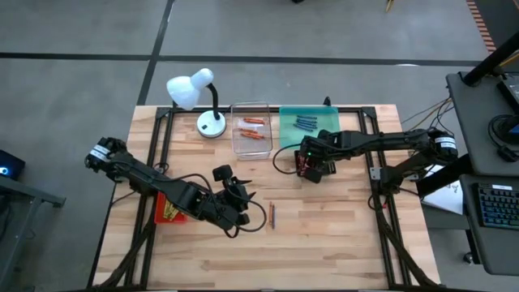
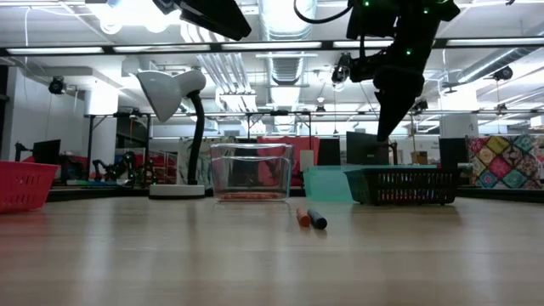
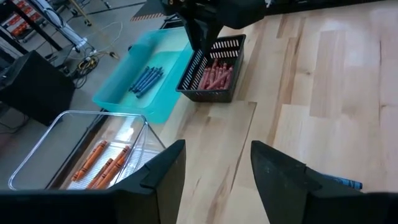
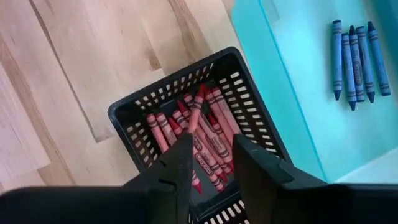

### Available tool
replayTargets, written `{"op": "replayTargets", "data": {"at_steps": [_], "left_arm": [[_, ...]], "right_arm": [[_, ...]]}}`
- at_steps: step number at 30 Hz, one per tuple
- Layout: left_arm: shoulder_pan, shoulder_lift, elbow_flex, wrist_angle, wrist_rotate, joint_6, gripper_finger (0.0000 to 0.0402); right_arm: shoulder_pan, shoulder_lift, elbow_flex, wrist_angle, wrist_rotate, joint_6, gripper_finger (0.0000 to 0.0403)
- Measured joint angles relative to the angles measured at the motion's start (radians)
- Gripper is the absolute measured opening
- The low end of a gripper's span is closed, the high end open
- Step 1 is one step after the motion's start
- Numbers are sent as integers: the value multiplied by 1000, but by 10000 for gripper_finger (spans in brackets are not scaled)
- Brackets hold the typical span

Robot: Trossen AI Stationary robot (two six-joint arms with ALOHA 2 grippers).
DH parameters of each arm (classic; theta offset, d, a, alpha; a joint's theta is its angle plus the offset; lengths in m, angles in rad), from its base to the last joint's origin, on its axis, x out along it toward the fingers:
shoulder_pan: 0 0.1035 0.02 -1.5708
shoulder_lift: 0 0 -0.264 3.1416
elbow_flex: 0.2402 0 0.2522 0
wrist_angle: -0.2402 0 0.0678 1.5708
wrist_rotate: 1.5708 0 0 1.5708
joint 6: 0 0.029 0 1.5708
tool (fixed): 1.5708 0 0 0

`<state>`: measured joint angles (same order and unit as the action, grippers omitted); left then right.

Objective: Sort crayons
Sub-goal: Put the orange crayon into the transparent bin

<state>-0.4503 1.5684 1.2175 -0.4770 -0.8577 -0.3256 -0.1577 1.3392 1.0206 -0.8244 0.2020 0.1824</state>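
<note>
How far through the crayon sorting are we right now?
Mostly done. Orange crayons lie in the clear tray, blue crayons in the teal tray, red crayons in the black basket. In hand: the right hand hangs over that basket, jaws apart, apparently just dropping a red. Left: two crayons on the table near the open left hand.

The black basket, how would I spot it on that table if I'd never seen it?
Start at the white desk lamp at the table's far edge and follow the row of trays away from it: clear tray, then teal tray. The black basket sits at the teal tray's near side, under the right gripper. It has slotted mesh walls and holds red crayons.
</note>
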Motion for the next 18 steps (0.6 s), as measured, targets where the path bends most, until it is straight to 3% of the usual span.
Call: {"op": "replayTargets", "data": {"at_steps": [8,18], "left_arm": [[-4,0,0,-14,17,-95,164],[-46,1,-8,-76,89,-397,164]], "right_arm": [[0,-1,0,-4,1,0,120],[34,-10,21,-21,0,59,100]]}}
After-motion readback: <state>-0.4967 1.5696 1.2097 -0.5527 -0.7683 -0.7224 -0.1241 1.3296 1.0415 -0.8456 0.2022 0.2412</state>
